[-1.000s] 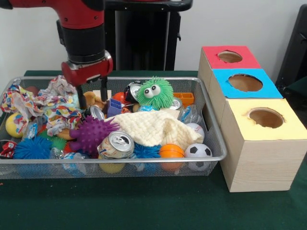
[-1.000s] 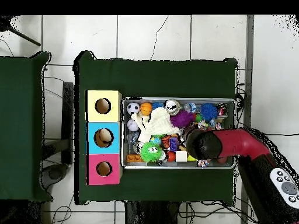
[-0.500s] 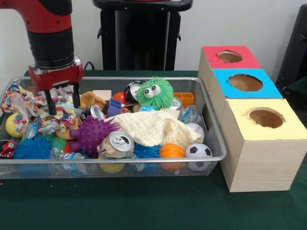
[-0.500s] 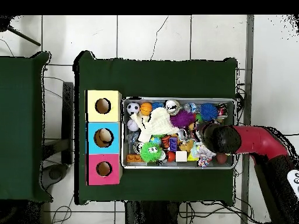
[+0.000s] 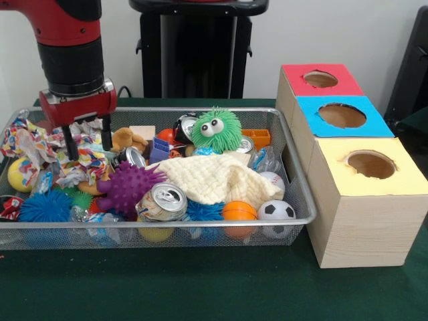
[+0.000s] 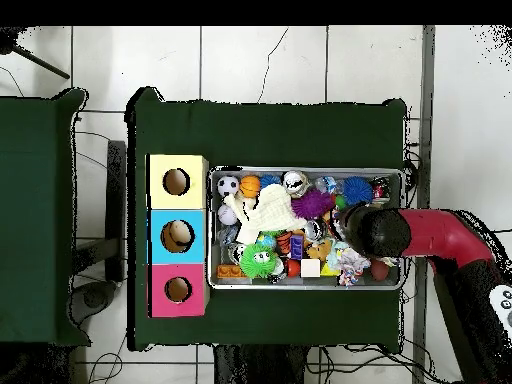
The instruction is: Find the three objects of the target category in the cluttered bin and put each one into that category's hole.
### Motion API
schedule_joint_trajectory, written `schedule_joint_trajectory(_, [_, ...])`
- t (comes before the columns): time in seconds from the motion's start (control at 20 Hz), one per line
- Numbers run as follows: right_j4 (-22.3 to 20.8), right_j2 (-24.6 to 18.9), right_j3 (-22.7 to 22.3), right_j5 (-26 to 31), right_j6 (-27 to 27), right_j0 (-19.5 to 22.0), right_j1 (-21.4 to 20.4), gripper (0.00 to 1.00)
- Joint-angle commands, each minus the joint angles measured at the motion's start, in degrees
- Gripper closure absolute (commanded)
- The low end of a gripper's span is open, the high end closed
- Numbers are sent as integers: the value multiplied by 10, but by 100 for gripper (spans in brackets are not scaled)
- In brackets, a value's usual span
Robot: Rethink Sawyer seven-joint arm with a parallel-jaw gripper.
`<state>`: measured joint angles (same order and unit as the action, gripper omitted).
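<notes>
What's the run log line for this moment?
claw: open, empty | over: patterned cloth, bin's end farthest from boxes | holes: nothing entering

front: raised, angled down, close, facing bin (image 5: pixel 294 200); overhead: high, straight down; shared: bin, boxes (image 5: pixel 348 167)

One wire bin (image 5: pixel 294 175), three holed boxes (image 5: pixel 364 200), several cans (image 5: pixel 162 200).

You have bright, even room light with soft shadows. The soda can (image 5: pixel 162 199) top glints faintly. A thin shadow lies on the bench (image 5: pixel 200 287) under the wire bin (image 5: pixel 294 194). Front view stays sharp.
</notes>
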<state>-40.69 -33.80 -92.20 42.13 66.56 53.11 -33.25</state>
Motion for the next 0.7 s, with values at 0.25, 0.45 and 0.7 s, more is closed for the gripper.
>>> schedule_joint_trajectory(0.25, [4, 33, -65, -10, 22, 19, -25, 0])
schedule_joint_trajectory(0.45, [5, 39, -88, -29, 39, 29, -30, 0])
schedule_joint_trajectory(0.7, [11, 41, -104, -31, 38, 41, -35, 0])
